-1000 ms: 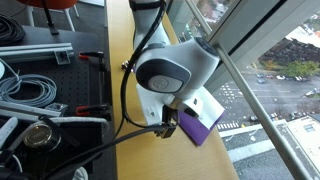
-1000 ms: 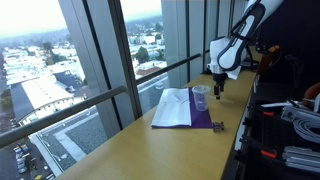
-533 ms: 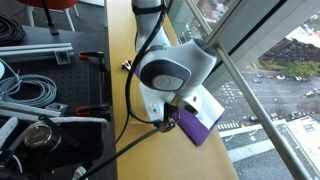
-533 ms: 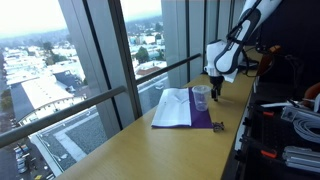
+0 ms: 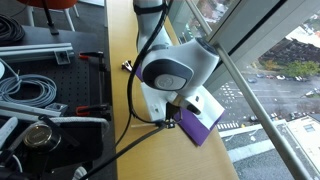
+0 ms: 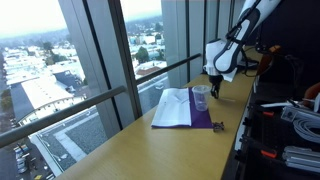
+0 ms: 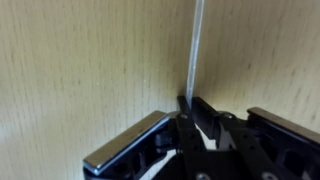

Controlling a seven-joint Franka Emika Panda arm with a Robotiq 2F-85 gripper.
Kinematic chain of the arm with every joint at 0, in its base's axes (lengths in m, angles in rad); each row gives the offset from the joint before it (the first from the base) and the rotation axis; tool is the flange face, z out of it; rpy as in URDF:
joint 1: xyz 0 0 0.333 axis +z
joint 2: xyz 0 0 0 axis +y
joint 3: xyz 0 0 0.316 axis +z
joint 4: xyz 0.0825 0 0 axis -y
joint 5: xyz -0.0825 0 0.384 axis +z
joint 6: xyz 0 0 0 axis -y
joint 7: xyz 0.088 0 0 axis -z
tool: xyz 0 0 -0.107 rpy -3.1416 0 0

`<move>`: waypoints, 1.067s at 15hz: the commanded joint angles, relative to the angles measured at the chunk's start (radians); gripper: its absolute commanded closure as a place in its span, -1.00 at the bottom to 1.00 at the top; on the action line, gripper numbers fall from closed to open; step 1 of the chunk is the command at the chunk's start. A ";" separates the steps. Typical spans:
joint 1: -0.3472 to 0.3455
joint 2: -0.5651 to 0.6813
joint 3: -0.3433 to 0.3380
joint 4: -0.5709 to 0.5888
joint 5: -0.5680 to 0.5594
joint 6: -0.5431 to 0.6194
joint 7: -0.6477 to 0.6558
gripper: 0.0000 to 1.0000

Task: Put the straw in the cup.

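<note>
In the wrist view the thin pale straw (image 7: pixel 196 45) lies on the wooden tabletop and runs from the top edge down into my gripper (image 7: pixel 189 99). The dark fingers are closing on its near end. In an exterior view the gripper (image 6: pixel 216 91) points down at the table just behind the clear cup (image 6: pixel 201 97). The cup stands upright at the far edge of the purple cloth (image 6: pixel 186 118). The straw is just visible as a thin pale line in an exterior view. The arm's wrist (image 5: pixel 170 70) hides the cup in an exterior view.
A white sheet (image 6: pixel 175 102) covers most of the purple cloth (image 5: pixel 198 128). A small clip-like object (image 6: pixel 217 126) lies beside the cloth. A thick black cable (image 5: pixel 130 135) trails from the arm. Shelves with cables and clamps (image 5: pixel 40 90) flank the table; windows (image 6: pixel 90 60) run along its other side.
The fingers are closing onto the straw's end. The arm shifted slightly a second ago and has stayed nearly still since.
</note>
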 commanded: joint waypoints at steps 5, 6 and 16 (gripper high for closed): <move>0.003 0.013 -0.017 0.025 -0.017 -0.011 0.030 1.00; 0.015 -0.008 -0.023 0.003 -0.023 -0.023 0.038 1.00; 0.047 -0.432 0.045 -0.165 -0.047 -0.523 -0.071 1.00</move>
